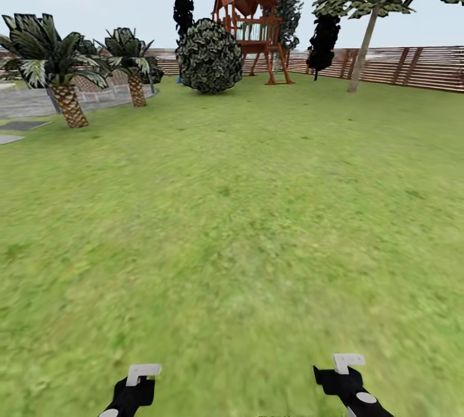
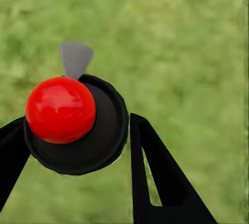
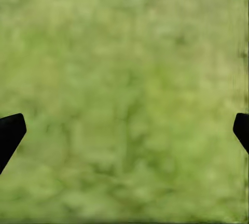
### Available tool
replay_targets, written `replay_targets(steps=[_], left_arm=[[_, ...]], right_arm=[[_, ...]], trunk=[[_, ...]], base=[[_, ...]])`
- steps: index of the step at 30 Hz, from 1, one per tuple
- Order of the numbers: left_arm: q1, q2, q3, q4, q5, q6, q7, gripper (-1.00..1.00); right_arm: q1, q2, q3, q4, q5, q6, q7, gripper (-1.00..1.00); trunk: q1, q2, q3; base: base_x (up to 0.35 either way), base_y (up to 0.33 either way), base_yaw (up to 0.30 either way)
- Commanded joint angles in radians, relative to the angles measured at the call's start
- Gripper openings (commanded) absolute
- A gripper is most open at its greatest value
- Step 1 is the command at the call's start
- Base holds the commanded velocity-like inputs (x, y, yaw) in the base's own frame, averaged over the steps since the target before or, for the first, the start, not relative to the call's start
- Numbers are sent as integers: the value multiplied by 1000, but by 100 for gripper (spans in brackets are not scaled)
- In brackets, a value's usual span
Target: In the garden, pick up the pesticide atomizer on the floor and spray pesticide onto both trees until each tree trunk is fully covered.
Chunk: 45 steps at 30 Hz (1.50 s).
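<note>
Atomizer: you have the pesticide atomizer point(image 2: 78, 125) in your left wrist view, left of centre, a black round body with a bright red ball on top and a small grey tip poking out beyond it.
Left jaws: your left gripper point(image 2: 72, 151) is clenched on the atomizer, 1 black finger pressed against each side of the body, with blurred grass behind.
Right jaws: your right gripper point(image 3: 124, 130) is released, its 2 black fingertips point(image 3: 10, 130) at the far left and far right edges of the right wrist view with nothing but grass between them.
Arms: in the head view you see the left gripper point(image 1: 135, 385) at the bottom left and the right gripper point(image 1: 348, 378) at the bottom right, both low over the lawn point(image 1: 245, 223).
Garden: grass fills the middle of the head view.
Far edge: a round leafy bush point(image 1: 209, 56) sits upper centre, a red-brown wooden play tower point(image 1: 252, 30) just right of it, 2 palms point(image 1: 61, 69) upper left, a slim pale-trunked tree point(image 1: 362, 49) upper right.
Fence: a brown slatted fence point(image 1: 412, 67) runs along the upper right.
</note>
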Motion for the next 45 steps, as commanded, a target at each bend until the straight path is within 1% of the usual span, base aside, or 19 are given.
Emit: replay_targets(steps=[1, 29, 36, 45], left_arm=[[0, 0, 0, 0, 0, 0, 0, -100], [0, 1, 1, 0, 1, 0, 1, -100], [0, 3, 1, 0, 1, 0, 1, -100], [0, 3, 1, -1, 2, 2, 2, -100]], right_arm=[[0, 0, 0, 0, 0, 0, 0, 100], [0, 0, 0, 0, 0, 0, 0, 100], [0, 0, 0, 0, 0, 0, 0, 100], [0, 1, 0, 0, 0, 0, 0, 100]], trunk=[[0, 0, 0], [0, 0, 0], [0, 0, 0], [0, 0, 0]], base=[[0, -271, -267], [0, -269, -267], [13, -31, -267], [313, 0, -267]])
